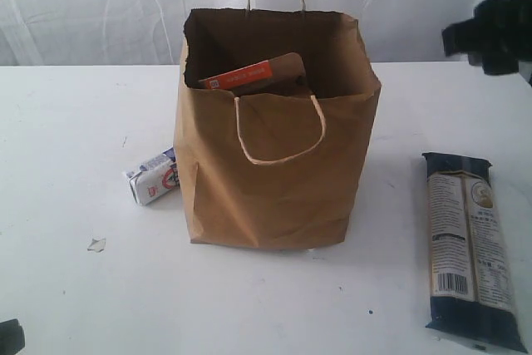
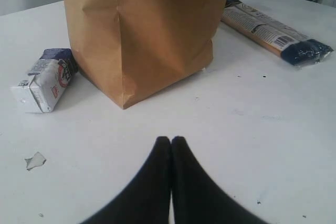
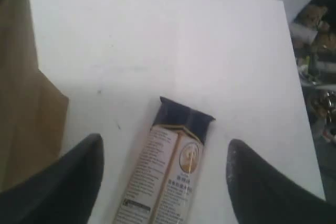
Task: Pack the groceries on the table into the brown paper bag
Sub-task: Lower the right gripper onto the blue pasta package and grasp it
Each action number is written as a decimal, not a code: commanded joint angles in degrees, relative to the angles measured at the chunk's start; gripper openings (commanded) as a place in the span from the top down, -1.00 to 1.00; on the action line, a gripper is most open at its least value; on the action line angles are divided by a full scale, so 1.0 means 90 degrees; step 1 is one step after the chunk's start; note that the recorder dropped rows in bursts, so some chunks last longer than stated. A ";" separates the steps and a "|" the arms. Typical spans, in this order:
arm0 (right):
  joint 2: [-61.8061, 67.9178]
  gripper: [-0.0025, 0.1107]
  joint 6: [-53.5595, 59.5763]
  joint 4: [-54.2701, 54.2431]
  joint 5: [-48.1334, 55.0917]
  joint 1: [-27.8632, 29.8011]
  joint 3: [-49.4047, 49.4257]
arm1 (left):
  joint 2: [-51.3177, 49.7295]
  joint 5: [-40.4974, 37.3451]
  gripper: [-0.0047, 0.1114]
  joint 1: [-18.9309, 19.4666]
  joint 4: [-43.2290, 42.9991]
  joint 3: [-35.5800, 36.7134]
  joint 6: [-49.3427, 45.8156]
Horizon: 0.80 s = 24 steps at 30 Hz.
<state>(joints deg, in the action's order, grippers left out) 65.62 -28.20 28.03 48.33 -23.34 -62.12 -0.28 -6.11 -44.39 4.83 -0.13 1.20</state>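
Inside bag (image 1: 274, 197), pouch (image 1: 259, 75) shows from exterior only; right hand (image 3: 165, 142) gapes, left hand (image 2: 170, 140) pinched.

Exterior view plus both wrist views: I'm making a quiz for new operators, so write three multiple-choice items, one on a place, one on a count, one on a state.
1. Where is the small white-blue carton?
A. on the table beside the brown paper bag
B. inside that bag
C. held in the air

2. How many groceries lie outside the bag?
A. one
B. two
C. four

3. The right hand is:
A. shut on a bag handle
B. open, holding nothing
C. shut on the carton

Answers:
1 A, it lies by the bag's foot.
2 B, only the carton and the long dark-blue packet lie there.
3 B, its fingers stand wide apart, the packet flat on the table.
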 commanded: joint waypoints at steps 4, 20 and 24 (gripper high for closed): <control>0.0054 -0.17 -0.0043 -0.0556 -0.0569 0.0842 0.1082 | 0.0032 0.0002 0.92 -0.0036 0.0028 0.0015 0.0003; 0.2434 -0.17 0.0151 -0.0726 -0.3017 0.1889 0.1762 | 0.0032 0.0002 0.92 -0.0036 0.0028 0.0015 0.0003; 0.3099 -0.30 0.0448 -0.0712 -0.3141 0.2059 0.1455 | 0.0032 0.0002 0.92 -0.0036 0.0028 0.0015 0.0003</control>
<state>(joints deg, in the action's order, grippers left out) 90.27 -25.90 21.34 21.56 -6.02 -47.14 -0.28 -6.11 -44.39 4.83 -0.13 1.20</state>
